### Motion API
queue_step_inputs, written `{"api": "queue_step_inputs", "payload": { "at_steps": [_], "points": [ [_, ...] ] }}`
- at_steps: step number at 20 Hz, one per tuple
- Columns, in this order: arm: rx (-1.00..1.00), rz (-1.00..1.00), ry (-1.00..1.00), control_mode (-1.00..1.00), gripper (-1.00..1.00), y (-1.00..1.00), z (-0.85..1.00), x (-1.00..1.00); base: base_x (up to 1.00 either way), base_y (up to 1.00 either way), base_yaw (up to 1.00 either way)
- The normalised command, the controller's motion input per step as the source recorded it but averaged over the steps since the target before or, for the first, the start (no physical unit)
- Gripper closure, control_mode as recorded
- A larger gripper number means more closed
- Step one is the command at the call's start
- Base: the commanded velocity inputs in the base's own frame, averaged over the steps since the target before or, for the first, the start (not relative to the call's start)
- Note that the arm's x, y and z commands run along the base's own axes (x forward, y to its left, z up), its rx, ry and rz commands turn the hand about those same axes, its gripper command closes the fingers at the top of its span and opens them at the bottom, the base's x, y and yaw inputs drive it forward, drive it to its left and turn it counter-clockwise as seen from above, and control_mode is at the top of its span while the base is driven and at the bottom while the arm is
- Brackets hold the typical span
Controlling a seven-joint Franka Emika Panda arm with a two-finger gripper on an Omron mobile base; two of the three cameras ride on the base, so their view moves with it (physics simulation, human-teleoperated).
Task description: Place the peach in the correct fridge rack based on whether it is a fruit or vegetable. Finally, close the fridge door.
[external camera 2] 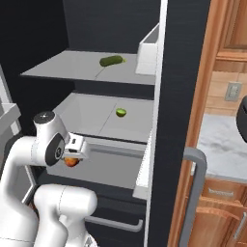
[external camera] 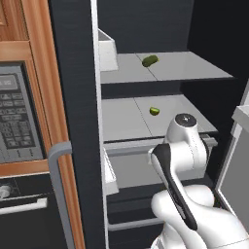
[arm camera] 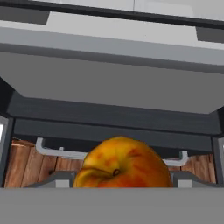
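Note:
My gripper (external camera 2: 72,158) is shut on the peach (external camera 2: 71,162), an orange fruit with a red blush that hangs under the hand. In the hand view the peach (arm camera: 124,164) sits large at the bottom centre and the fingers show on either side of it. I hold it in front of the open fridge, just below the thick grey front edge of the fridge rack (external camera 2: 94,118), the lower of the two shelves. In the left base view my own arm hides the hand in front of the rack (external camera: 124,121). Both fridge doors stand open.
A small green round fruit (external camera: 154,111) (external camera 2: 121,112) lies on the lower shelf. An elongated green vegetable (external camera: 150,60) (external camera 2: 111,61) lies on the shelf above. Open doors with white bins (external camera: 108,51) (external camera 2: 147,53) flank the opening. A grey drawer front (arm camera: 109,87) sits under the rack.

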Motion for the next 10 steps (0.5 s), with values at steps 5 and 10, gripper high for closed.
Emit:
{"api": "queue_step_inputs", "payload": {
  "at_steps": [5,10],
  "points": [
    [0.0,0.0,0.0,1.0,1.0,0.0,0.0,0.0,0.56,-0.1,0.0],
    [0.0,0.0,-0.26,-1.0,1.0,-0.03,0.71,0.69,0.0,0.0,0.0]
  ]
}}
